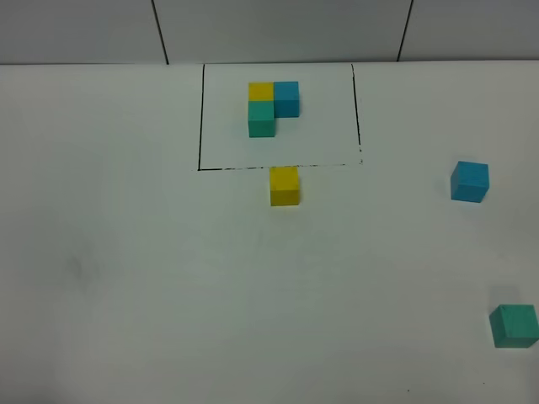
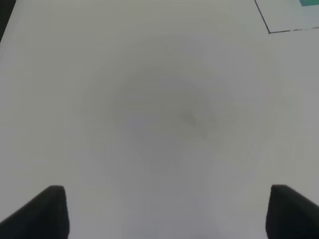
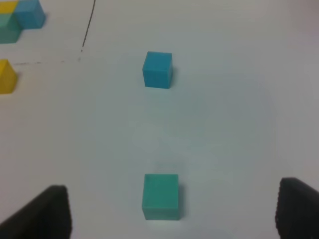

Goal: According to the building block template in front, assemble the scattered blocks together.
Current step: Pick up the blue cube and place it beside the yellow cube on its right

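counter: a plain white counter [image 1: 126, 278] filled the high view, with pale wall panels [image 1: 278, 29] and dark seams behind its far edge.
template: an l-shaped template [image 1: 271, 108] sat at the far middle, with yellow at the back left, blue joined on its right, and teal-green joined in front of the yellow.
black frame: a thin black frame [image 1: 200, 118] ran round the template, clear of it on every side.
yellow cube: the yellow cube [image 1: 285, 186] lay just outside the frame's near line, at about its middle; whether it touched the line could not be told.
blue cube: the blue cube [image 1: 469, 182] lay alone, well off to the right of the frame.
teal cube: the teal cube [image 1: 514, 326] lay nearer than the blue one, close to the right edge of the high view and apart from the other two.
left jaws: stood open wide over bare counter, dark fingertips [image 2: 50, 211] far apart with nothing between them; a corner of the frame showed far ahead.
right jaws: stood open and empty; the teal cube lay just ahead, in line with the gap and untouched, with the blue cube beyond it.
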You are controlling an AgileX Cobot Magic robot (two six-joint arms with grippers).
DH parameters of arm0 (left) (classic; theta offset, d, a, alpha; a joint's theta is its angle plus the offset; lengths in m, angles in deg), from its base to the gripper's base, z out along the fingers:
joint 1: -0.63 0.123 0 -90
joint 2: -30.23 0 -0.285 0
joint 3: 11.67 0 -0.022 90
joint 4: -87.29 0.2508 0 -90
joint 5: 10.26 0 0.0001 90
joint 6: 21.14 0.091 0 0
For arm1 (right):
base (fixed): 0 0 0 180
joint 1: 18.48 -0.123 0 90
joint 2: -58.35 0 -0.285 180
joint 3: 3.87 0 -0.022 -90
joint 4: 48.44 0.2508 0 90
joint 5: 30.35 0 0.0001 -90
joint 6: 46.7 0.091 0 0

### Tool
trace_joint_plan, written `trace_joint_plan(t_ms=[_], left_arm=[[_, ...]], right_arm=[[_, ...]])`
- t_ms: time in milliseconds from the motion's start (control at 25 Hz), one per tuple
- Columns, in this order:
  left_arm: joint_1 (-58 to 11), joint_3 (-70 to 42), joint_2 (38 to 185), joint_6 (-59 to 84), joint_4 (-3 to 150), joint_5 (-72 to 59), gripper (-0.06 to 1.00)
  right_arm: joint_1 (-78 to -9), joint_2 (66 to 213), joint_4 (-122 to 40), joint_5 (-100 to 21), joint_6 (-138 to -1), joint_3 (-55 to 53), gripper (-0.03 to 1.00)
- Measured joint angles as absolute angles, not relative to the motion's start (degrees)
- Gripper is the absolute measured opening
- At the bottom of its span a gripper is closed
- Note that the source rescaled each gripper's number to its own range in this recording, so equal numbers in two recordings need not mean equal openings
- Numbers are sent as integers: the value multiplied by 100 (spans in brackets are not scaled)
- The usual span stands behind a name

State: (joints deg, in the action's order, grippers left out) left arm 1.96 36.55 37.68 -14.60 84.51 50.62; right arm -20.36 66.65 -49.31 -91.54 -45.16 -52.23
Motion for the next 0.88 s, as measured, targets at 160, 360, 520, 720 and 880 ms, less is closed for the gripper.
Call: trace_joint_plan(t_ms=[160, 360, 520, 720, 880], left_arm=[[196, 3655, 3768, -1473, 8437, 5062, 78], [196, 3655, 3768, -1478, 8437, 5058, 67], [196, 3655, 3768, -1478, 8437, 5058, 63], [196, 3655, 3768, -1478, 8437, 5058, 62], [196, 3655, 3768, -1478, 8437, 5058, 62]], right_arm=[[-2036, 6665, -4931, -9154, -4511, -5223, 67], [-2036, 6665, -4931, -9154, -4511, -5223, 67], [-2036, 6665, -4931, -9154, -4511, -5223, 67], [-2036, 6665, -4931, -9154, -4511, -5223, 67], [-2036, 6665, -4931, -9154, -4510, -5223, 67]])
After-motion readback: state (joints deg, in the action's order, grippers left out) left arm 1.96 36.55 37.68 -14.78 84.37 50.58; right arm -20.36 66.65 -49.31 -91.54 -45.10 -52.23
